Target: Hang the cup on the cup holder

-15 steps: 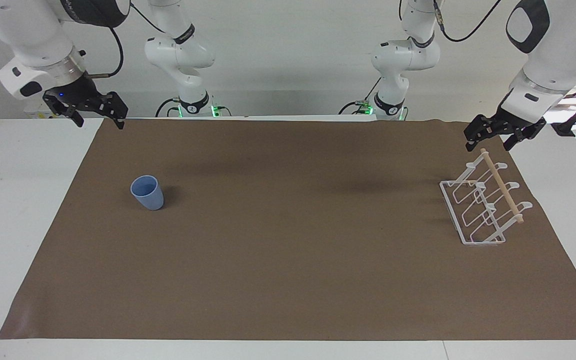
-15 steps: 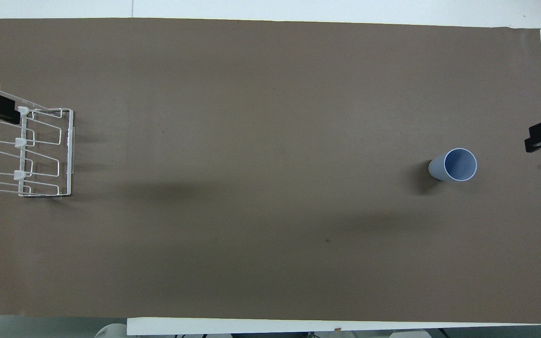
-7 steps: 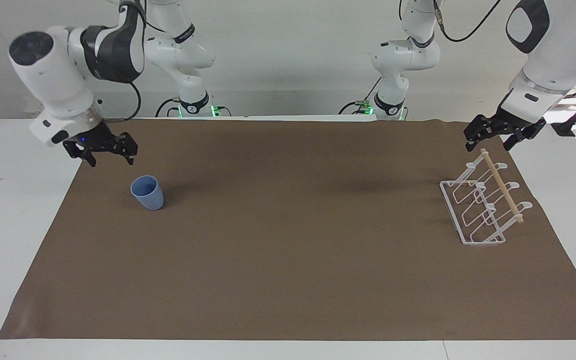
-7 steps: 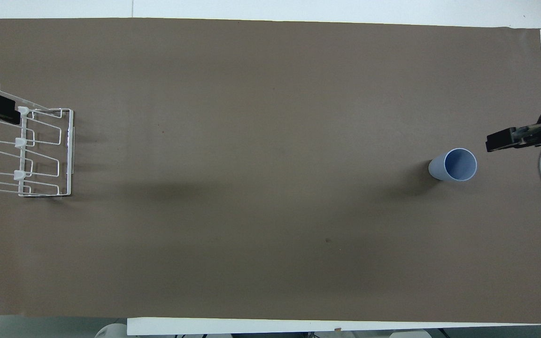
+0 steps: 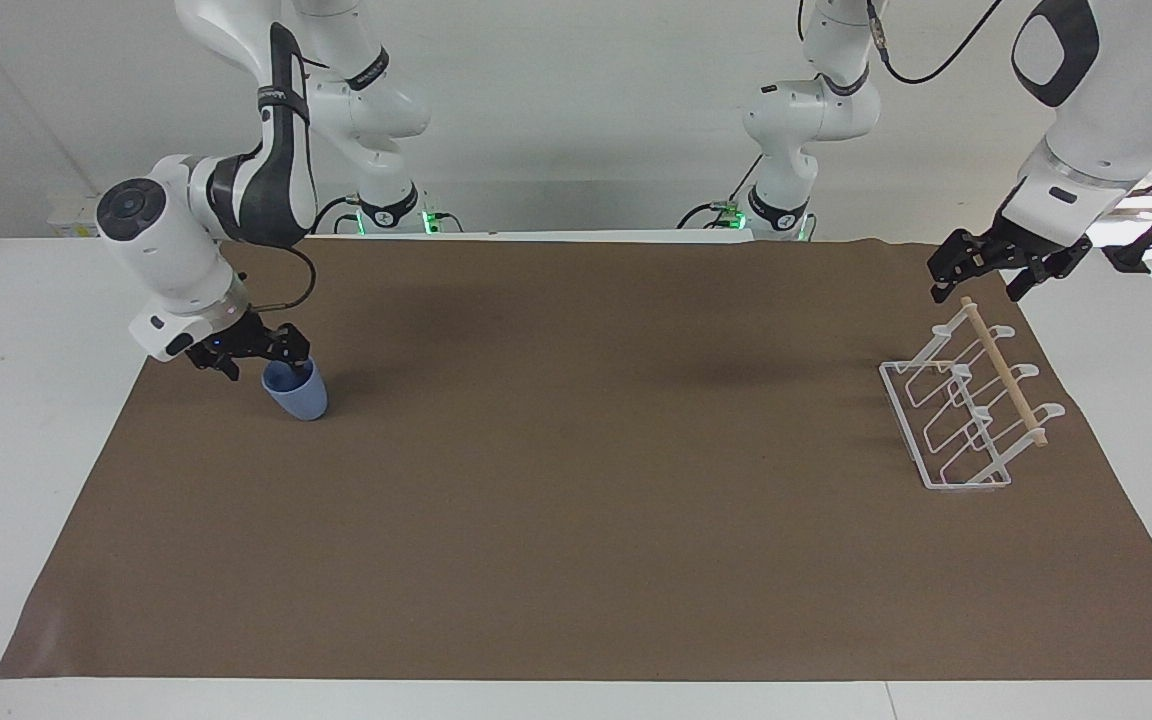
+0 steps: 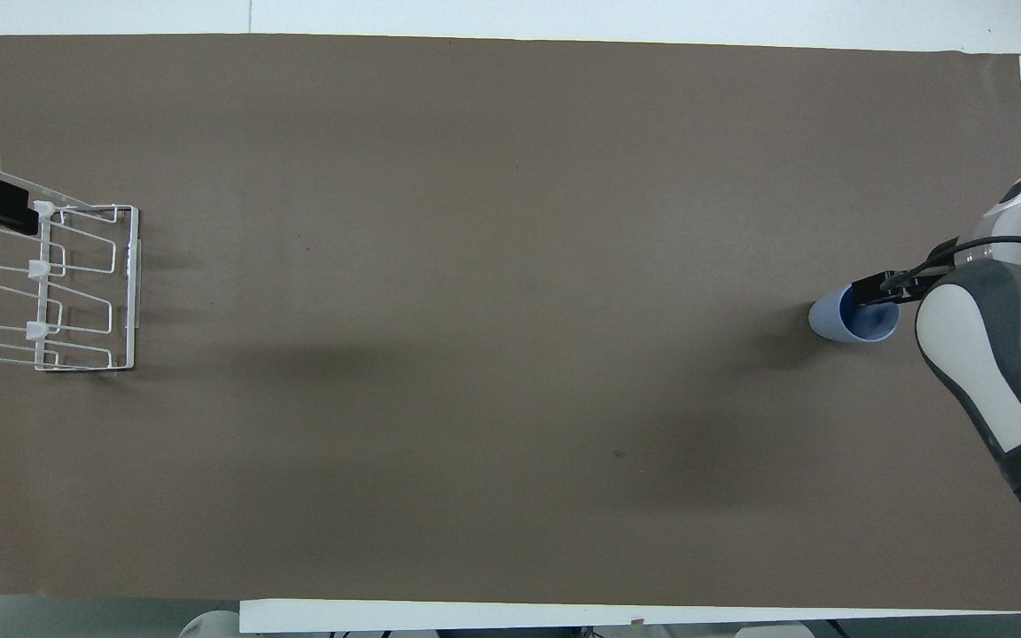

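Observation:
The light-blue cup (image 5: 300, 398) stands upright on the brown mat, toward the right arm's end of the table; it also shows in the overhead view (image 6: 830, 319). My right gripper (image 5: 258, 361) is open and low at the cup's rim, with one finger over the cup's mouth and the other outside it. In the overhead view one of its fingers (image 6: 876, 288) lies across the rim. The white wire cup holder (image 5: 946, 420) with its wooden dowel (image 5: 1004, 372) stands toward the left arm's end; it also shows in the overhead view (image 6: 85, 283). My left gripper (image 5: 976, 282) waits open above the cup holder.
A brown mat (image 5: 576, 520) covers most of the white table (image 5: 26, 420). The right arm's white and grey links (image 6: 1007, 354) hang over the mat's edge beside the cup.
My right gripper has come down onto the cup's rim. The cup, the cup holder and the left gripper have not moved.

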You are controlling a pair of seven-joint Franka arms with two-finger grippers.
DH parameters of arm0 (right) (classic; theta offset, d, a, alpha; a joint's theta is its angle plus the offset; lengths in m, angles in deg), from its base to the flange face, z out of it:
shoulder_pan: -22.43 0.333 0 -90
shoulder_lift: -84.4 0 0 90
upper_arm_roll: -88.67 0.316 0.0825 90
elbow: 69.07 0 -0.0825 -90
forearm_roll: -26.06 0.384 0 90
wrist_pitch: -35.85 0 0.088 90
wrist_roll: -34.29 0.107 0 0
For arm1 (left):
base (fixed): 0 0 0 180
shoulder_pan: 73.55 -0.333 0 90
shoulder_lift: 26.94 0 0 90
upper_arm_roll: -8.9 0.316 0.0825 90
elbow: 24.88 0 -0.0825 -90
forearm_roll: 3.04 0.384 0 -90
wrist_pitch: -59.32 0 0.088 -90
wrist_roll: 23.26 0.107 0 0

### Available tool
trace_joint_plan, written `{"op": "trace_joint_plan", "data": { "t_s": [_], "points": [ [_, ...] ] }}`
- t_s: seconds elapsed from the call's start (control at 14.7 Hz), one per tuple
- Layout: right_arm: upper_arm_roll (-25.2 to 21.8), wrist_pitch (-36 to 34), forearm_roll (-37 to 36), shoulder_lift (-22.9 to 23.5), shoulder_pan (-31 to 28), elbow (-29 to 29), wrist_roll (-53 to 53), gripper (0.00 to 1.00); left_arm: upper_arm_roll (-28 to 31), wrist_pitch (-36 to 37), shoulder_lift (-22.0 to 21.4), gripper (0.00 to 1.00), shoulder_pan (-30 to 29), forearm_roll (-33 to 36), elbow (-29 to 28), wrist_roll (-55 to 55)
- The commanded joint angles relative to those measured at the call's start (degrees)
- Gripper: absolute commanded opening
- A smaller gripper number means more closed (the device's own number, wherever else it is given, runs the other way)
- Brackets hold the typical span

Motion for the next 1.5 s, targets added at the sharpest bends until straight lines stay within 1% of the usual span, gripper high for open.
{"op": "trace_joint_plan", "data": {
  "t_s": [0.0, 0.27, 0.34, 0.41, 0.55, 0.68, 0.75, 0.82, 0.89, 0.95, 1.09, 1.16, 1.23, 1.3, 1.36, 1.43],
  "points": [
    [0.5, 1.7, 1.2, 1.3, -1.2, -0.5, -5.8, 0.99, -0.5, 0.2, -1.6, 1.0, -0.7, 0.3, -1.7, 0.1],
    [0.5, 5.8, 1.2, 1.2, -2.5, -3.2, -10.6, 0.98, -0.5, 0.2, -1.6, 1.0, -0.7, 0.3, -1.7, 0.1],
    [0.5, 5.8, 1.2, 1.2, -2.5, -3.3, -11.0, 0.96, -0.5, 0.2, -1.6, 1.0, -0.7, 0.3, -1.7, 0.1],
    [0.5, 5.9, 1.2, 1.2, -2.5, -3.3, -11.2, 0.87, -0.5, 0.2, -1.6, 1.0, -0.7, 0.4, -1.6, 0.1],
    [0.5, 5.7, 1.2, 1.2, -2.0, -3.3, -11.2, 0.52, -0.5, 0.2, -1.6, 1.0, -0.7, 0.3, -1.7, 0.1],
    [0.5, 5.6, 1.2, 1.2, -1.8, -3.4, -10.9, 0.25, -0.5, 0.2, -1.6, 1.0, -0.7, 0.3, -1.7, 0.1],
    [0.5, 5.5, 1.2, 1.2, -1.9, -3.4, -11.1, 0.16, -0.5, 0.5, -1.6, 1.0, -0.7, 0.3, -1.7, 0.1],
    [0.5, 5.2, 1.2, 1.2, -1.8, -3.4, -11.3, 0.12, -0.4, 1.5, -1.7, 1.0, -0.7, 0.4, -1.8, 0.0],
    [0.5, 5.1, 1.2, 1.2, -1.8, -3.4, -11.4, 0.04, -0.4, 2.4, -1.7, 1.0, -0.7, 0.3, -1.7, -0.3],
    [0.5, 4.6, 1.2, 1.2, -1.9, -2.9, -12.1, 0.0, -0.3, 4.6, -2.0, 1.0, -0.7, 0.3, -1.8, -0.4],
    [0.8, 2.8, 1.2, 2.1, -1.8, 0.1, -14.1, 0.0, -0.2, 6.0, -2.4, 1.0, -0.9, 0.4, -1.9, -0.4],
    [1.2, 0.7, 1.7, 2.5, -1.7, 1.7, -14.7, 0.0, -0.2, 6.0, -2.4, 1.0, -1.0, 0.4, -2.4, -0.4],
    [1.3, -1.5, 4.9, 2.7, -1.6, 3.7, -16.2, 0.0, -0.2, 6.0, -2.5, 1.0, -1.2, 0.4, -2.6, -0.4],
    [1.5, -4.1, 10.8, 3.1, -1.2, 6.1, -17.8, 0.0, -0.2, 6.0, -2.6, 1.0, -1.6, 0.4, -2.6, -0.4],
    [1.6, -7.4, 16.2, 4.5, -0.1, 8.8, -17.8, 0.0, -0.2, 6.3, -2.7, 1.0, -1.7, 0.4, -2.6, -0.4],
    [1.6, -9.0, 21.1, 5.0, 0.9, 10.5, -17.7, 0.0, -0.2, 6.7, -2.8, 1.0, -1.7, 0.4, -2.7, -0.5]
  ]
}}
